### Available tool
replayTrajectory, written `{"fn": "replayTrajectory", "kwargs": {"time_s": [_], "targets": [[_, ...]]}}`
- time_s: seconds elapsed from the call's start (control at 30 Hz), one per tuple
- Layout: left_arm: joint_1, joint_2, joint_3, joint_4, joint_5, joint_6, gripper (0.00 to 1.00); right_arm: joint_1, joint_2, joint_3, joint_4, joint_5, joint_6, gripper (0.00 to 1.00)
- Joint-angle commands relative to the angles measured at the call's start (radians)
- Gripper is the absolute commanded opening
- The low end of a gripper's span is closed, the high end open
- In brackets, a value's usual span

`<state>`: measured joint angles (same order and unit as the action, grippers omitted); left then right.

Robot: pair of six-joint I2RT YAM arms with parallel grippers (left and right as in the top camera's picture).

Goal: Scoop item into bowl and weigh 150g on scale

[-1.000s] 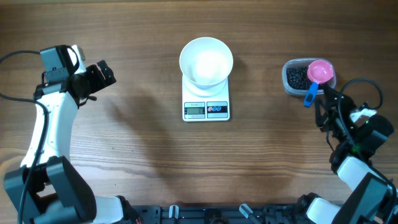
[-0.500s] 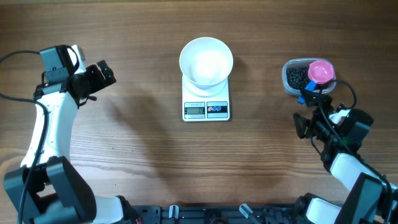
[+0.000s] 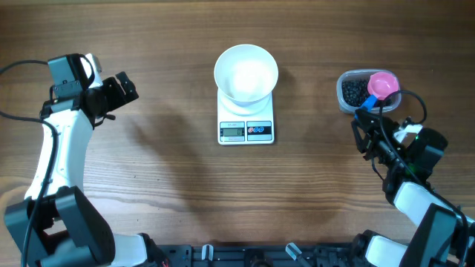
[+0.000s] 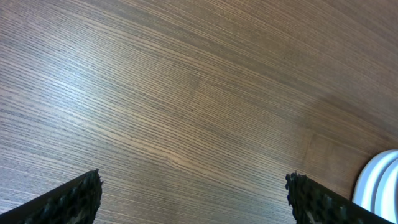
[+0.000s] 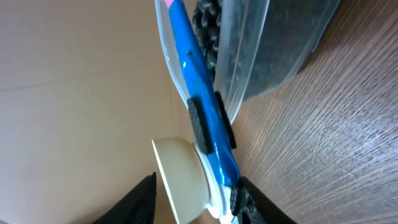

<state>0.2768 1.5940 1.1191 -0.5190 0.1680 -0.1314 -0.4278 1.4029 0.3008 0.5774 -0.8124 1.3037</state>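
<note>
Basically barely started | bowl point(image 3: 246, 72) empty on scale point(image 3: 246, 130) | beads point(image 3: 355, 90) all in tub point(image 3: 343, 101), far right, scoop point(image 3: 382, 85) on top | right tool point(image 3: 367, 124) around its handle point(image 5: 199, 81), can't tell if clamped | left tool point(image 3: 122, 87) wide apart, idle | scooping, weighing left.

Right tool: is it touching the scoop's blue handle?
Cannot tell. Right wrist view: the blue handle lies between the right tool's fingers, hard by one; neither contact nor gap shows plainly.
</note>
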Motion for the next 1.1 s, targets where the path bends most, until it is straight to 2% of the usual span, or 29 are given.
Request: {"fn": "replayTrajectory", "kwargs": {"time_s": [0.0, 0.13, 0.17, 0.23, 0.27, 0.37, 0.43, 0.53, 0.57, 0.63, 0.67, 0.7, 0.77, 0.83, 0.9, 1.03, 1.07], "targets": [[0.001, -0.023, 0.001, 0.003, -0.006, 0.023, 1.00, 0.005, 0.008, 0.001, 0.004, -0.036, -0.022, 0.36], [0.001, -0.023, 0.001, 0.003, -0.006, 0.023, 1.00, 0.005, 0.008, 0.001, -0.002, -0.031, -0.074, 0.33], [0.001, -0.023, 0.001, 0.003, -0.006, 0.023, 1.00, 0.005, 0.008, 0.001, -0.002, -0.032, -0.074, 0.29], [0.001, -0.023, 0.001, 0.003, -0.006, 0.023, 1.00, 0.005, 0.007, 0.001, -0.001, -0.045, -0.072, 0.14], [0.001, -0.023, 0.001, 0.003, -0.006, 0.023, 1.00, 0.005, 0.007, 0.001, 0.002, -0.062, -0.065, 0.12], [0.001, -0.023, 0.001, 0.003, -0.006, 0.023, 1.00, 0.005, 0.007, 0.001, 0.061, -0.112, -0.031, 0.12], [0.001, -0.023, 0.001, 0.003, -0.006, 0.023, 1.00, 0.005, 0.007, 0.001, 0.100, -0.119, -0.006, 0.08], [0.001, -0.023, 0.001, 0.003, -0.006, 0.023, 1.00, 0.005, 0.007, 0.001, 0.181, -0.155, 0.031, 0.07], [0.001, -0.023, 0.001, 0.003, -0.006, 0.023, 1.00, 0.005, 0.007, 0.001, 0.172, -0.156, 0.025, 0.12], [0.001, -0.023, 0.001, 0.003, -0.006, 0.023, 1.00, 0.005, 0.007, 0.001, 0.108, -0.154, -0.029, 0.40], [0.001, -0.023, 0.001, 0.003, -0.006, 0.023, 1.00, 0.003, 0.007, 0.001, 0.020, -0.148, -0.098, 0.51], [0.001, -0.023, 0.001, 0.003, -0.006, 0.023, 1.00, 0.002, 0.007, 0.001, -0.131, -0.118, -0.193, 0.67], [0.001, -0.023, 0.001, 0.003, -0.006, 0.023, 1.00, 0.003, 0.007, 0.001, -0.233, -0.056, -0.257, 0.82], [0.001, -0.023, 0.001, 0.003, -0.006, 0.023, 1.00, 0.002, 0.007, 0.001, -0.195, 0.010, -0.275, 0.85], [0.001, -0.023, 0.001, 0.003, -0.006, 0.023, 1.00, 0.002, 0.007, 0.001, -0.116, 0.055, -0.270, 0.82], [0.001, -0.023, 0.001, 0.003, -0.006, 0.023, 1.00, 0.002, 0.007, 0.001, 0.021, 0.098, -0.175, 0.65], [0.001, -0.023, 0.001, 0.003, -0.006, 0.023, 1.00, 0.002, 0.007, 0.001, 0.014, 0.090, -0.169, 0.64]]}}
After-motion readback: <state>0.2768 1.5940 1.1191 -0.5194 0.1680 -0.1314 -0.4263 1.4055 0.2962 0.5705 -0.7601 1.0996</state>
